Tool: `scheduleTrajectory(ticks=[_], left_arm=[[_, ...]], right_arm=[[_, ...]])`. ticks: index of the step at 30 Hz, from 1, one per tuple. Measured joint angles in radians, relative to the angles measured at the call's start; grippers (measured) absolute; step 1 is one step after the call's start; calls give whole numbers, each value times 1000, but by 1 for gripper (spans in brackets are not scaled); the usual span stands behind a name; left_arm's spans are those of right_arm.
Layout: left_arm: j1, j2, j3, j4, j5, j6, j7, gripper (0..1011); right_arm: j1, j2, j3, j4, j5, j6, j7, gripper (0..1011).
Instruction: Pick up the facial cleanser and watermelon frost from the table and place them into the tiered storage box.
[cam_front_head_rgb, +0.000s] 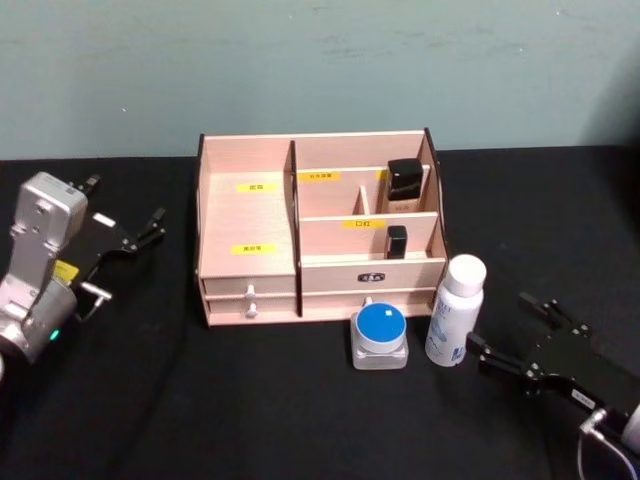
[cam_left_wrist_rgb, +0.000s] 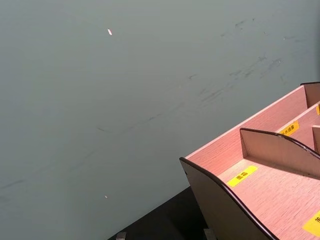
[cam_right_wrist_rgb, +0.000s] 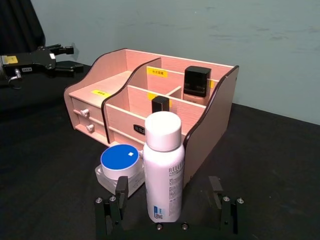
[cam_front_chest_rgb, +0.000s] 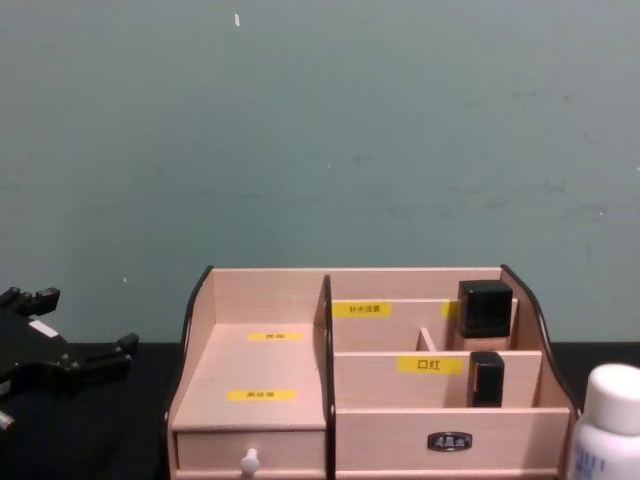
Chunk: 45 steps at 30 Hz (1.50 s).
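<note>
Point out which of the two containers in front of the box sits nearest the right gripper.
The tall white bottle, right of the blue-lidded jar: it stands just ahead of the open right gripper, the jar farther off.

You have a black counter (cam_front_head_rgb: 200, 400) carrying the tiered storage box (cam_front_head_rgb: 245, 215), a blue-lidded jar (cam_front_head_rgb: 380, 335) just before it, and a white bottle (cam_front_head_rgb: 455, 310) beside that jar.

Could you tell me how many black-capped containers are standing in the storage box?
2. The taller container stands in the back right compartment of the tiered storage box; the smaller container stands in the tier just in front. The drawers could hide more.
</note>
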Motion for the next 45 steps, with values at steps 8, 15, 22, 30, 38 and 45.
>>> scheduleTrajectory(ticks=[8,15,22,30,38,45], left_arm=[[0,0,0,0,0,0,0,1001],[0,0,0,0,0,0,0,1001],[0,0,0,0,0,0,0,1001],[0,0,0,0,0,0,0,1001],[0,0,0,0,0,0,0,1001],[0,0,0,0,0,0,0,1001]], right_arm=[[50,-36,-27,39,-33,6,29,1002],[79,-61,-41,58,-63,12,40,1002],[110,-91,-52,78,-99,15,49,1002],[140,-119,-60,107,-127,13,56,1002],[164,-141,-70,127,-150,11,58,1003],[167,-148,-69,129,-158,10,53,1003]])
